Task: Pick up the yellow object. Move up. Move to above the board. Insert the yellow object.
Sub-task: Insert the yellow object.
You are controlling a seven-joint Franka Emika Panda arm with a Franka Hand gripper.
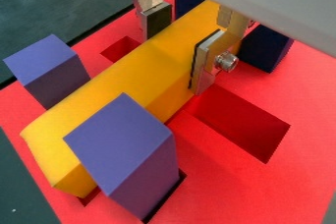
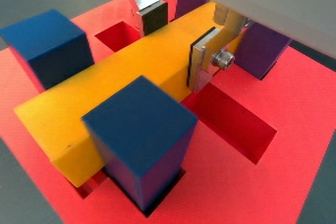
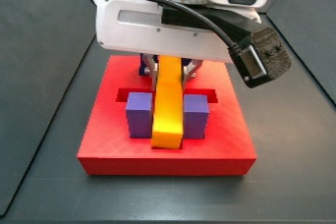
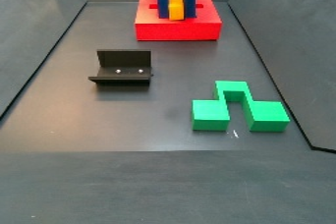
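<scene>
Dark grey floor (image 4: 79,179) fills the front of a side view, smooth and bare, with dark walls going up around it. No words or labels can be read on anything.

Far back on that floor sits the board (image 4: 178,29), a big flat red square. From close up in a side view, the board (image 3: 112,154) has two purple posts (image 3: 138,115) standing in its middle. In a wrist view the same kind of post looks blue (image 2: 141,140), and red sunken slots (image 2: 243,130) cut across the top.

A green block (image 4: 237,110) lies on the floor, well apart from the board. The fixture (image 4: 122,68) stands on the floor between the board and the front.

The gripper (image 3: 175,68) hangs just above the board under the big white arm. The gripper (image 1: 182,39) pinches the yellow object (image 1: 125,105) with one silver finger (image 1: 210,59) on each long side. The yellow object (image 3: 167,110) lies flat between the two posts, running along the board's middle slot. It looks pushed down into the slot, but how deep it sits is hard to tell.
</scene>
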